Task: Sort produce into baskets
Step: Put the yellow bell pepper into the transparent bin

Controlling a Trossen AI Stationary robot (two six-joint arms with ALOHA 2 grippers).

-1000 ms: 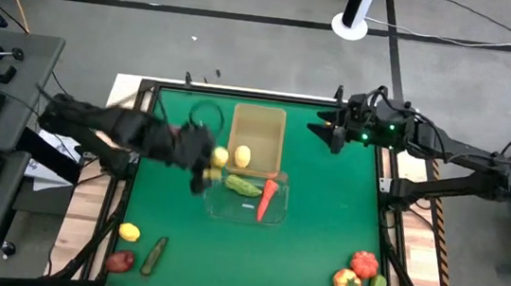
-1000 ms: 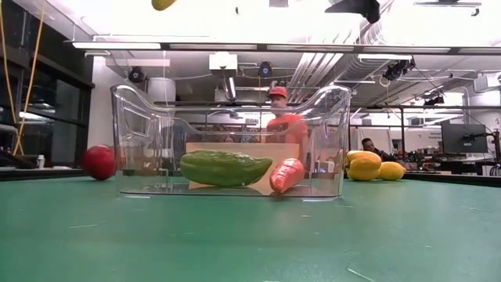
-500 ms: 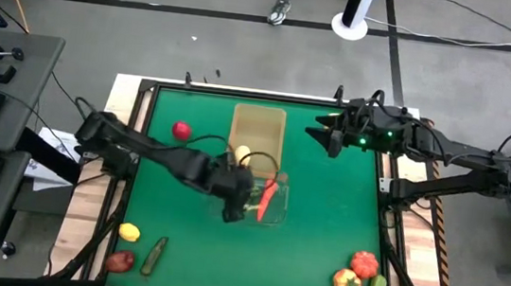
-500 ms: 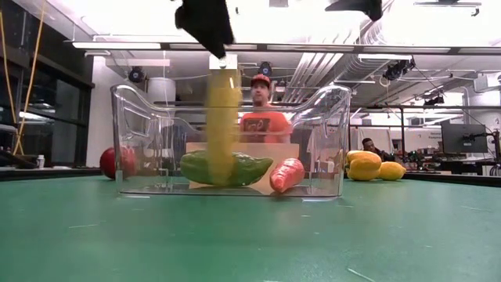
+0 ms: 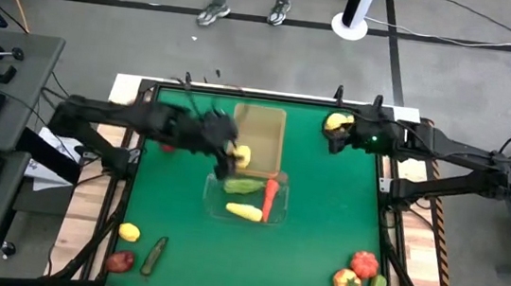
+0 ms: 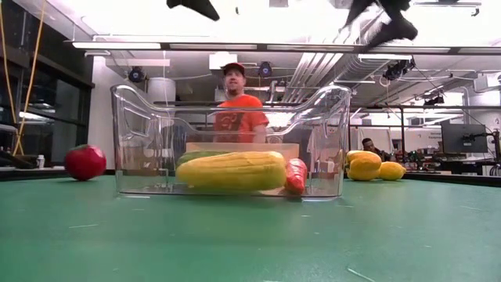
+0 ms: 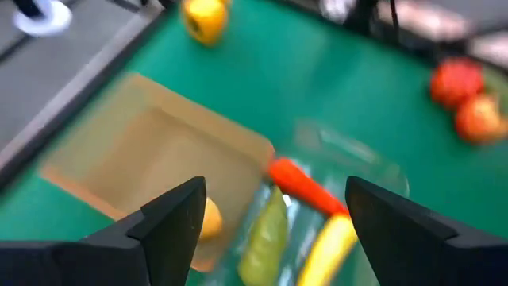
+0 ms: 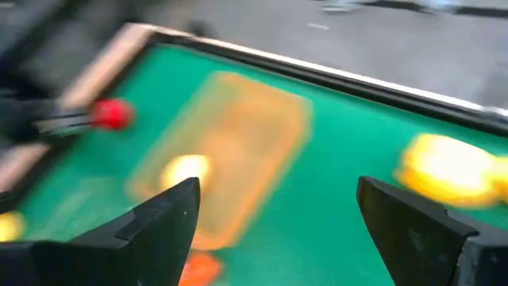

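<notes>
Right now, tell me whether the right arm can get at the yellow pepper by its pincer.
Probably yes: the right pincer stands open beside the yellow pepper at the table's far right, nothing between them.

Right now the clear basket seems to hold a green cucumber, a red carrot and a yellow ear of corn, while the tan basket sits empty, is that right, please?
Not quite: the tan basket is not empty; a yellow lemon lies in it, as the high view shows. The clear basket does hold the green cucumber, red carrot and yellow ear of corn.
</notes>
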